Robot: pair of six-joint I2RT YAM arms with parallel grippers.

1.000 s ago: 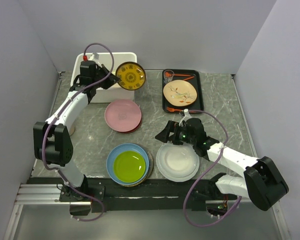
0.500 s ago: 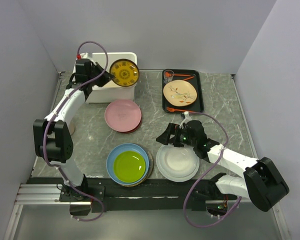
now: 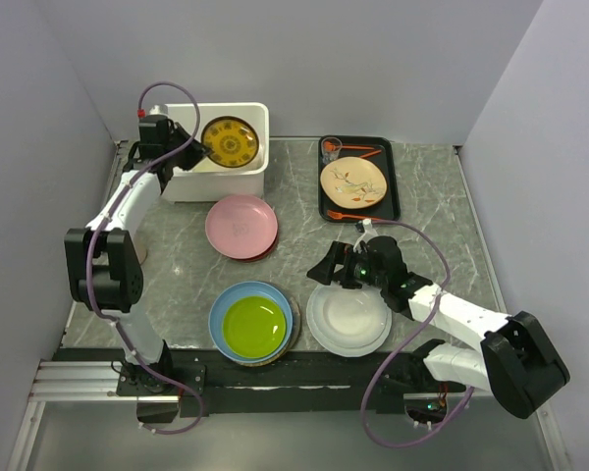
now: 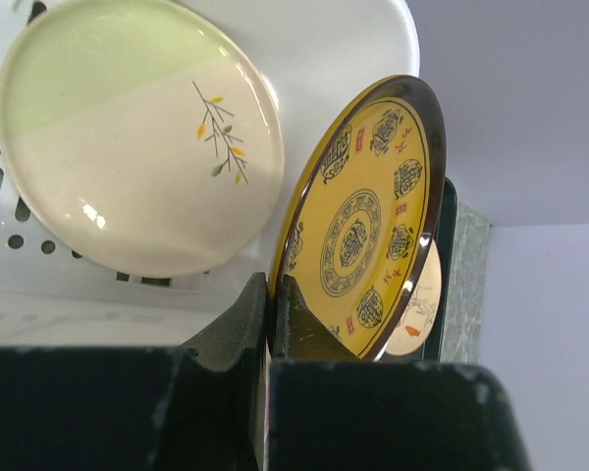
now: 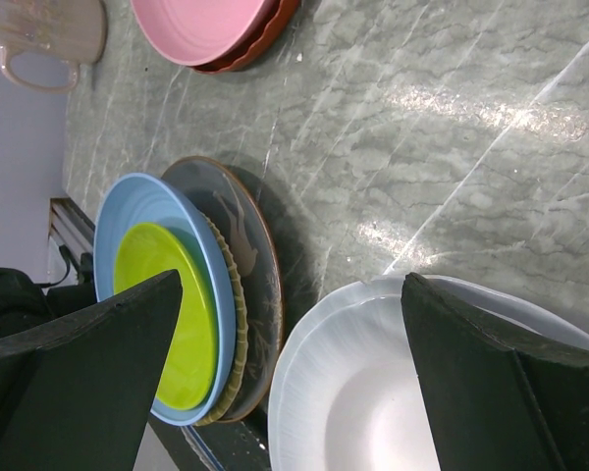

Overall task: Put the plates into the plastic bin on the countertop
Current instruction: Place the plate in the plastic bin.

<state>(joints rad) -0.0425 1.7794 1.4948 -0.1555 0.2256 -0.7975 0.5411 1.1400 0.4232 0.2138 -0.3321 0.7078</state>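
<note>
Plastic bin holds sprig plate; left claw pinches gold-patterned plate over it; right claw spread.

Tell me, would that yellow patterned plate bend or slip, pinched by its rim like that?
Probably stiff: the yellow patterned plate stands on edge from the left pincer without sagging. Its glossy glaze suggests it could slip. It looks breakable if it struck the sprig plate nearby.

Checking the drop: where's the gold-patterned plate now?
Top view, far left: the gold-patterned plate is held on edge in the shut left hand over the white bin, beside the cream-and-green plate inside it.
</note>
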